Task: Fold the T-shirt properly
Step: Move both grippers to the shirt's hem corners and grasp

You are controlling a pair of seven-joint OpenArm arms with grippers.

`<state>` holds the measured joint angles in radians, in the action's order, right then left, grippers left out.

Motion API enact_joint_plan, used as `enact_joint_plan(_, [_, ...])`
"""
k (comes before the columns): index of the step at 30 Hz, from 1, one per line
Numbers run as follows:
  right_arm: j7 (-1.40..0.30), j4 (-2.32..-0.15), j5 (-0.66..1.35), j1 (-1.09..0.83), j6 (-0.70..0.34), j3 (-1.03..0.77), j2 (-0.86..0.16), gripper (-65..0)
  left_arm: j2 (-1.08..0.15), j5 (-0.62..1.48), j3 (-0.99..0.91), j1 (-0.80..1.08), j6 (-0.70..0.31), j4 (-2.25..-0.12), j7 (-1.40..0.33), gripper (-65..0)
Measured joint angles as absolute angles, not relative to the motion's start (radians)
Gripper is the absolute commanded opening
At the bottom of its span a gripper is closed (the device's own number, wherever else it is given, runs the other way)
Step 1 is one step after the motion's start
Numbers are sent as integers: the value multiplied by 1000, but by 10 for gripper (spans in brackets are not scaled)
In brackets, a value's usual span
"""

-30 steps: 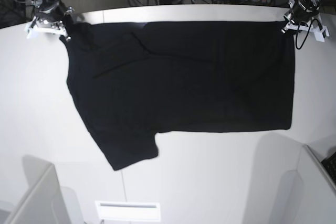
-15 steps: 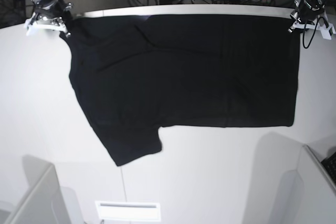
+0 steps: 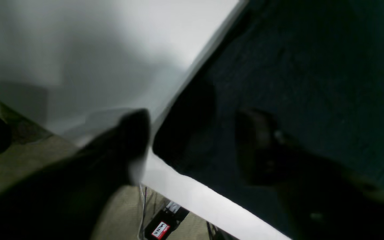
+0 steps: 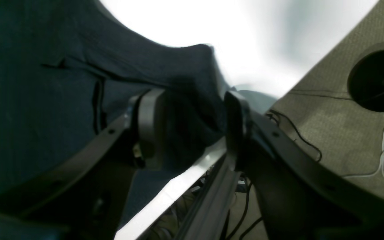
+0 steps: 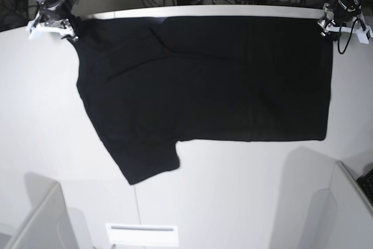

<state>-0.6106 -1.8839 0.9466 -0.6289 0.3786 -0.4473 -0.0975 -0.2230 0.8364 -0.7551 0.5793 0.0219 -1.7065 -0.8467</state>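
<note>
The T-shirt point(image 5: 204, 80) lies spread flat on the white tabletop point(image 5: 245, 202), its upper edge along the far rim and one sleeve point(image 5: 145, 161) angled toward the near side, with bare surface open in front of it and to both sides. At the far corner on the base view's left, the right gripper point(image 4: 192, 125) has its fingers point(image 4: 148, 128) parted, a bunched fold of cloth lying between them at the rim. At the opposite far corner the left gripper point(image 3: 192, 146) has its fingers point(image 3: 255, 146) spread wide, one over the cloth corner, the other over bare tabletop.

T-shirt point(image 5: 204, 80) covering far half of table point(image 5: 233, 196), near half free
</note>
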Motion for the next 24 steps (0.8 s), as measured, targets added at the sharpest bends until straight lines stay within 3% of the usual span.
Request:
enact_joint_plan(3, [-598, -1907, 940, -600, 379, -496, -107, -395, -220, 838, -831, 570, 24, -1715, -850, -86])
enact_joint_plan(10, [-596, -1889, 942, -425, 376, -472, -213, -392, -240, 827, -929, 431, 22, -1768, -852, -87])
enact_joint_plan(19, [-607, -1667, 942, -173, 321, -344, -294, -330, -270, 820, -926, 220, 22, -1762, -852, -87])
enact_joint_plan(24, [-597, -1504, 944, 17, 234, -250, -323, -330, -337, 668, -772, 128, 22, -1757, -848, -87])
